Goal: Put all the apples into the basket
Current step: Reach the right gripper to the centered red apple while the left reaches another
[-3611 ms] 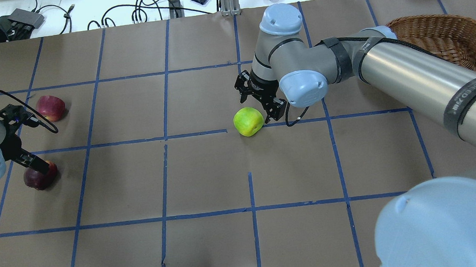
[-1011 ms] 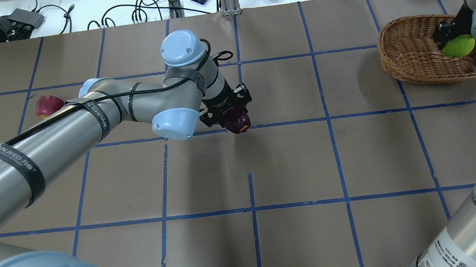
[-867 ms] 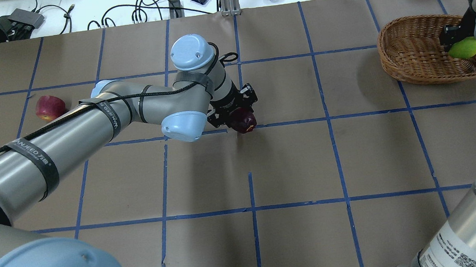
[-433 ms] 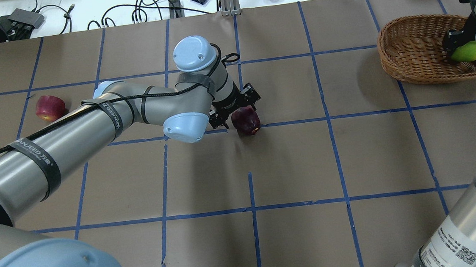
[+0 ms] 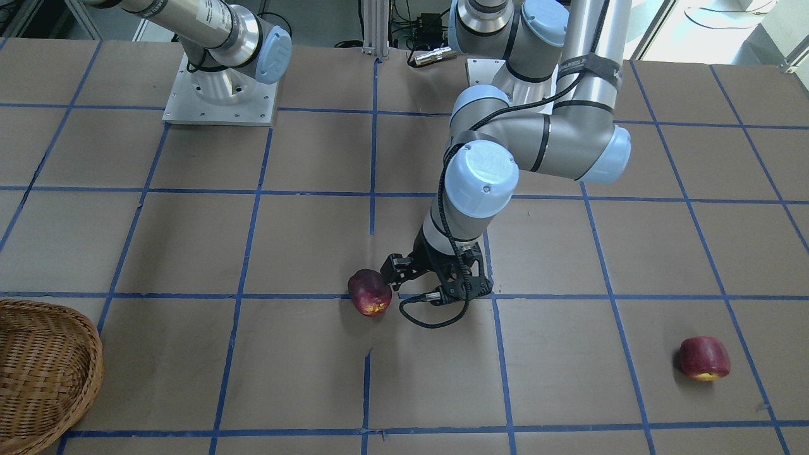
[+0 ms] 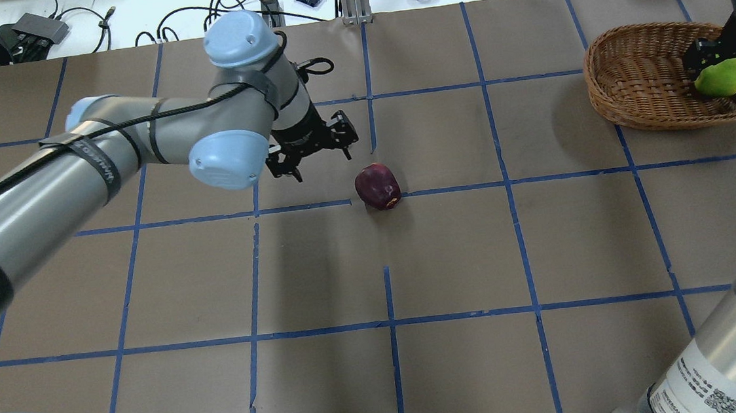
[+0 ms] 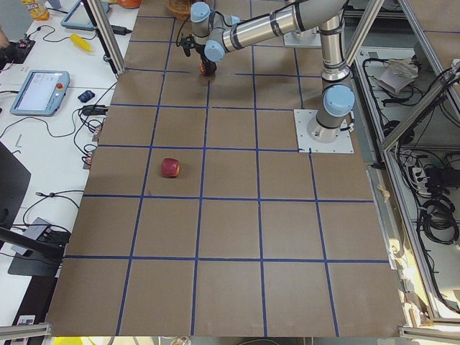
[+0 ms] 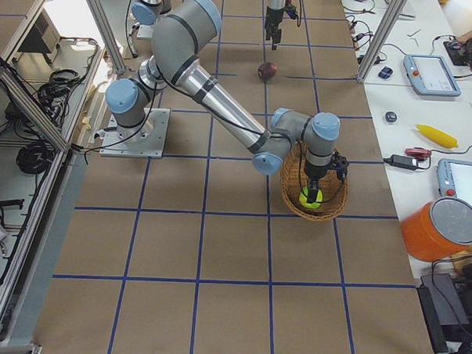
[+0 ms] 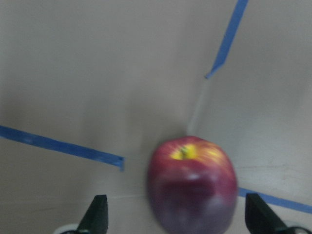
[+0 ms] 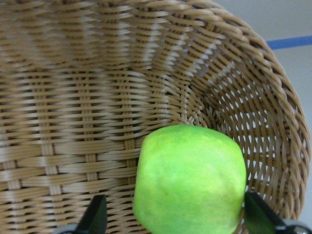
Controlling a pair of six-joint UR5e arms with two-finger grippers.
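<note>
- While my left end effector [image 6: 323,157] hangs just above the bench [image 6: 451,259] near its middle, its fingers [image 9: 97,217] are spread wide and grip nothing.
- A dark red apple [image 6: 377,187] lies on the bench close beside that end effector, on the side toward my right. It is clear of both fingers.
- My left wrist camera shows this apple lying on its side, with a yellow patch turned toward the lens.
- The apple rests on a blue tape line [image 6: 445,189] of the grid that covers the bench.
- A second red apple [image 5: 705,358] lies alone on my left half of the bench, nearer the far edge and well apart from both end effectors. My left arm [image 6: 77,183] hides it from the overhead camera.
- The basket [image 6: 641,86] stands on my right side, close to the far edge of the bench.
- My right end effector [image 10: 176,218] reaches down into the basket. Its fingers stand apart on either side of the lime-green apple [image 6: 720,77], with a clear gap at one finger, so they do not grip it.
- The lime-green apple sits inside the basket, in the part nearest the bench's right end.
</note>
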